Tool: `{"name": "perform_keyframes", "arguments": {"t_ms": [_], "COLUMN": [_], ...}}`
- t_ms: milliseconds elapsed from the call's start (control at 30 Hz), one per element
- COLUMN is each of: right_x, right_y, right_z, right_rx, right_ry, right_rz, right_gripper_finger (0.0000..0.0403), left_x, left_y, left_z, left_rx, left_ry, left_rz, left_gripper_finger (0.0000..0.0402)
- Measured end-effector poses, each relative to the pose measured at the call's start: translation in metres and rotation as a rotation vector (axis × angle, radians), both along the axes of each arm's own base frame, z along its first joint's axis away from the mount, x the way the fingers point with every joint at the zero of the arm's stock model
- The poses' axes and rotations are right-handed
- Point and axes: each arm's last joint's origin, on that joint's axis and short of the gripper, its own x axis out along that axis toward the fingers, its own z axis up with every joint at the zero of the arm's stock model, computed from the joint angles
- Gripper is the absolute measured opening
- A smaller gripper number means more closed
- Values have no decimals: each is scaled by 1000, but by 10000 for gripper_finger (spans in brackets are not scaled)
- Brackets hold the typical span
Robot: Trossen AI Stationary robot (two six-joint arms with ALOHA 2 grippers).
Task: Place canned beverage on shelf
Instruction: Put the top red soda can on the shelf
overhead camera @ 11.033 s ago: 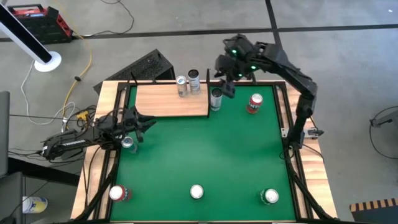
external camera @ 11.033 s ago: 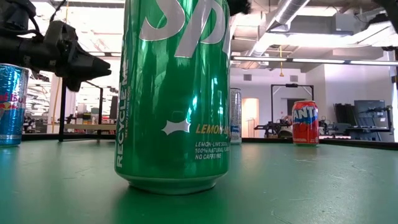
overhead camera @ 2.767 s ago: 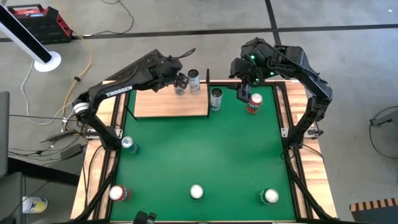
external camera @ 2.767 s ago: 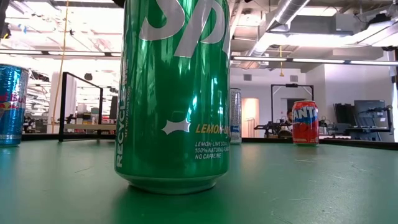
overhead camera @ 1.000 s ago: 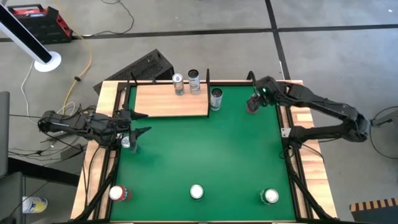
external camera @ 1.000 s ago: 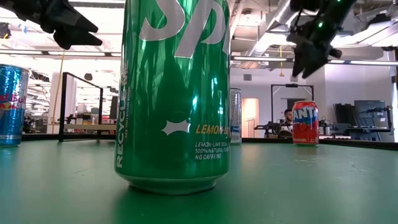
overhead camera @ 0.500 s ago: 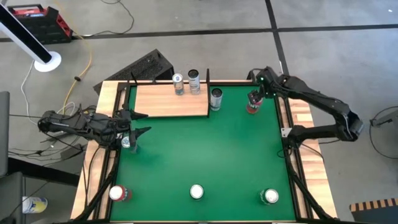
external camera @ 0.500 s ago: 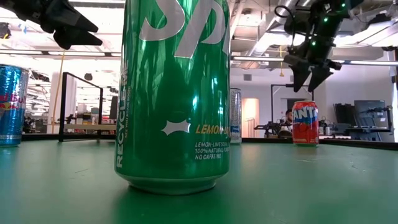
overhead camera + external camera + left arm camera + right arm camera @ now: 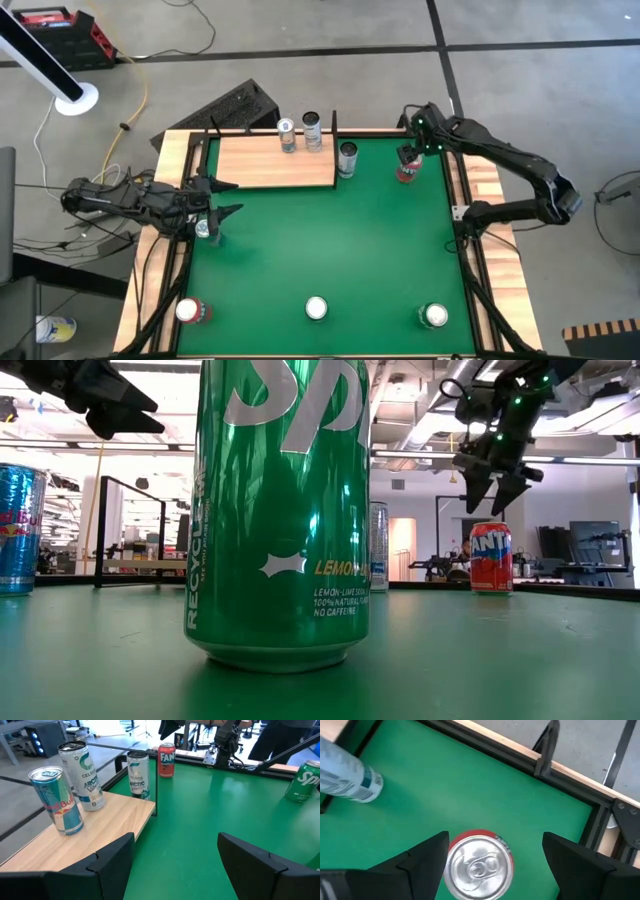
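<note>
The pale wooden shelf [image 9: 260, 162] stands at the table's far left and bears a blue can [image 9: 57, 800] and a white can [image 9: 82, 775]. A slim white can [image 9: 347, 157] stands on the green table beside the shelf. A red can [image 9: 404, 173] stands upright at the far right. My right gripper [image 9: 490, 490] hangs open just above it, one finger to each side of its top [image 9: 479, 866], touching nothing. My left gripper [image 9: 218, 202] waits open at the table's left edge, raised above a silver-topped can [image 9: 203, 229].
A green can [image 9: 280, 510] stands at the near edge, right in front of the low camera. A red can [image 9: 188, 311] and another green can [image 9: 433, 316] stand at the near corners. Black posts [image 9: 334, 125] rise at the shelf's corners; a black rail [image 9: 520, 757] runs along the far edge.
My right gripper has sunk toward the red can's top and its fingers have spread wider; its arm has swung toward the table's right edge. The cans have not moved.
</note>
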Motion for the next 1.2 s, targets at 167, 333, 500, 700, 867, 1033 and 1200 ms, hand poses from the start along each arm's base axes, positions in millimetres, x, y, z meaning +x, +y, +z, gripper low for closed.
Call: {"name": "perform_keyframes", "arguments": {"t_ms": [167,333,500,700,867,1033,1200], "right_x": [1,-6,-8,-10,-7,-3,0], "right_y": [0,6,14,25,34,42,46], "right_z": [-14,-32,-38,-45,-57,-62,-62], "right_rx": [-6,-40,-77,-98,-110,-145,-151], "right_ry": [-8,-6,-50,-54,-51,-31,-33], "right_rz": [-12,-42,-45,-95,-105,-129,-123], "right_gripper_finger": [348,348,348,348,348,348,336], "left_x": [0,0,0,0,0,0,0], "left_y": [0,0,0,0,0,0,0], "left_z": [0,0,1,1,1,1,1], "left_rx": [0,1,23,25,27,24,11], "left_ry": [4,5,2,1,0,-1,-6], "left_rz": [-4,-14,-14,-4,7,8,10], "left_gripper_finger": [270,270,270,270,270,270,270]}}
